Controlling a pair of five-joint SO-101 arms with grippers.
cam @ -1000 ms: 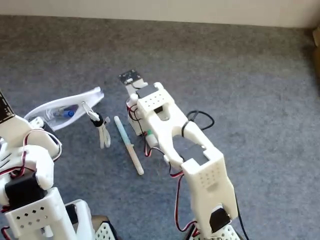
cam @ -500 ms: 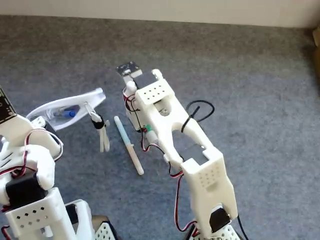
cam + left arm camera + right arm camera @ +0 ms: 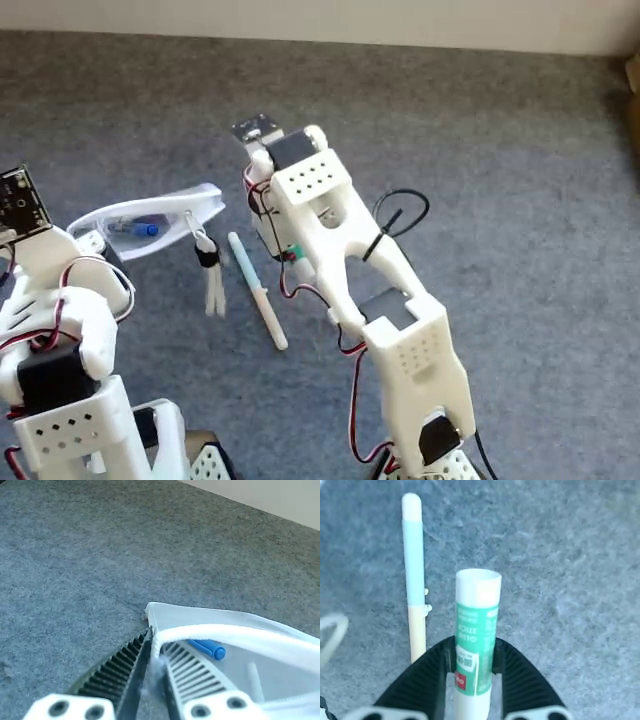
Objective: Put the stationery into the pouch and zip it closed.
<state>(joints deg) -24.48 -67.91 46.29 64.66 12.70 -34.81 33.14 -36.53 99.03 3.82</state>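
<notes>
Right gripper (image 3: 472,652): you have both fingers (image 3: 432,667) clamped on the lower body of the glue stick (image 3: 476,625), white cap end pointing away from the wrist; cannot tell whether that end touches the carpet (image 3: 500,150). Left gripper (image 3: 151,639): fingers (image 3: 187,672) pinched together on the rim of the pouch (image 3: 225,630), at one end of its mouth. Pouch (image 3: 160,212) is translucent white, mouth gaping open along its length, with a blue item (image 3: 206,648) lying inside it, near the gripped end. From the pouch's other end, the one away from your left gripper, a white strap (image 3: 212,275) with a black toggle trails down onto the carpet. The pen (image 3: 257,290), pale blue at one half and cream at the other, lies flat on the carpet just past that strap, outside the pouch and not touching it. The glue stick (image 3: 293,255) sits farther from the pouch than the pen does, near the pen but apart from it, tucked under the right arm's white frame in the high view
</notes>
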